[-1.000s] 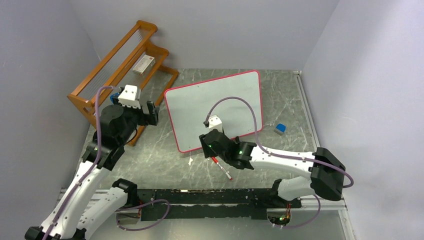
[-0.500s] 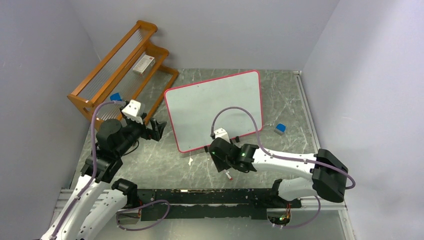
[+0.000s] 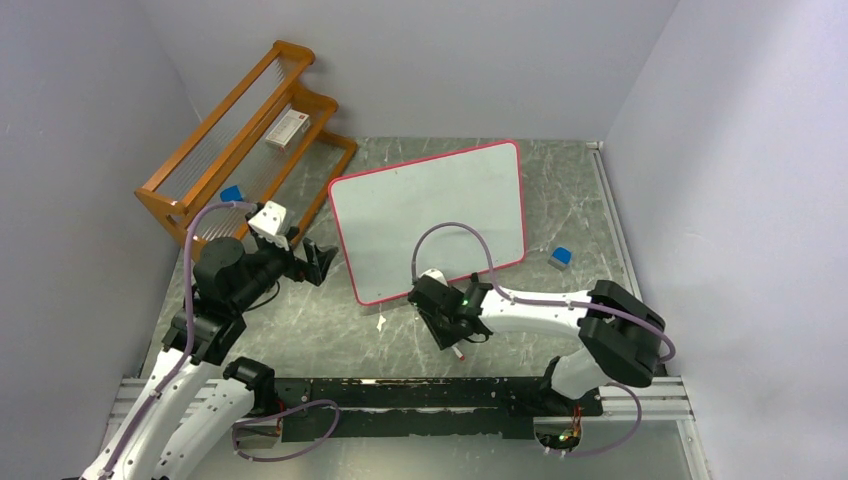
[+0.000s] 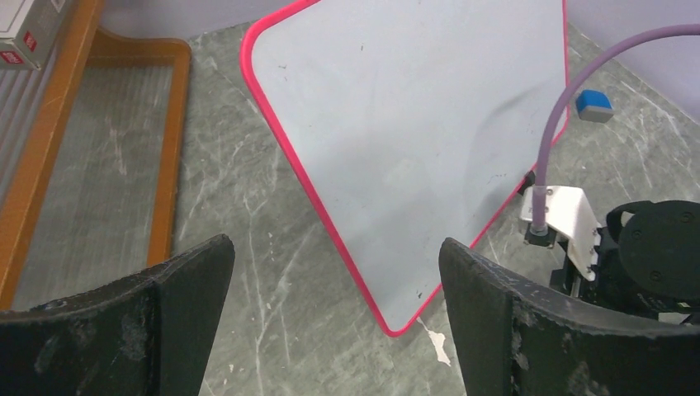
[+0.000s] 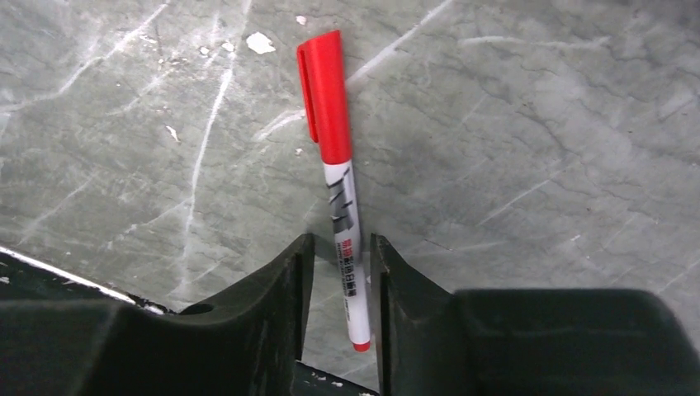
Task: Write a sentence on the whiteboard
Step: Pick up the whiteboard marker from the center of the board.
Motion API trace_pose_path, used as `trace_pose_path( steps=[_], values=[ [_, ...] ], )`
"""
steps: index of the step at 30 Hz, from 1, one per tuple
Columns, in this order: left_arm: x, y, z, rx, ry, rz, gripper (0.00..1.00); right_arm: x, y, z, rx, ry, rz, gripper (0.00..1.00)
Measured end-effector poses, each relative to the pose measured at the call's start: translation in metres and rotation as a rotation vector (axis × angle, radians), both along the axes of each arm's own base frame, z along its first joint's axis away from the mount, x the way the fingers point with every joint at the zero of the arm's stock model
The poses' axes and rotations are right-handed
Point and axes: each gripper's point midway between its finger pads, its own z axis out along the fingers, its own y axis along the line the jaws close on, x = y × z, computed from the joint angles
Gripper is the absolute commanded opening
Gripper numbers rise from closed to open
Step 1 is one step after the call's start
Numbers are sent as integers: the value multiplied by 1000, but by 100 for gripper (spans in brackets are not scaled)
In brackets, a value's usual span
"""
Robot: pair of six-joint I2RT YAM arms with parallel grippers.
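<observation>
The whiteboard [image 3: 430, 215] lies flat on the grey marble table, white with a red-pink frame; it also shows in the left wrist view [image 4: 413, 124]. Its surface is blank and no sentence is visible. A red-capped white marker [image 5: 330, 124] lies on the table near the board's near edge, and only its end shows in the top view [image 3: 459, 353]. My right gripper [image 5: 341, 243] is down over the marker, its jaws narrowly open on either side of the barrel with a small gap at the left jaw. My left gripper [image 3: 318, 262] is wide open and empty, left of the board's near-left corner [image 4: 400, 328].
A wooden rack [image 3: 250, 130] with a small white box [image 3: 287, 127] stands at the back left. A blue eraser [image 3: 560, 258] lies right of the board. A white chip [image 3: 381, 322] lies by the board's corner. A black rail [image 3: 400, 395] runs along the near edge.
My right gripper has come off the board's near edge and dropped over the marker on the table. My left gripper has swung down and right toward the board's left edge.
</observation>
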Motion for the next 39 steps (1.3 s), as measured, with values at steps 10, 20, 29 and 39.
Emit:
trace_pose_path(
  steps=[10, 20, 29, 39],
  values=[
    [1, -14, -5, -23, 36, -66, 98, 0, 7, 0, 0, 22, 32, 0],
    [4, -39, -40, -80, 243, -134, 98, 6, 15, 40, 123, -67, 71, 0],
    [0, -65, -44, -206, 396, -216, 93, 27, 36, 106, 304, -257, 135, 0],
    [-9, -90, -29, -298, 473, -355, 89, 47, 78, 164, 481, -421, 242, 0]
  ],
)
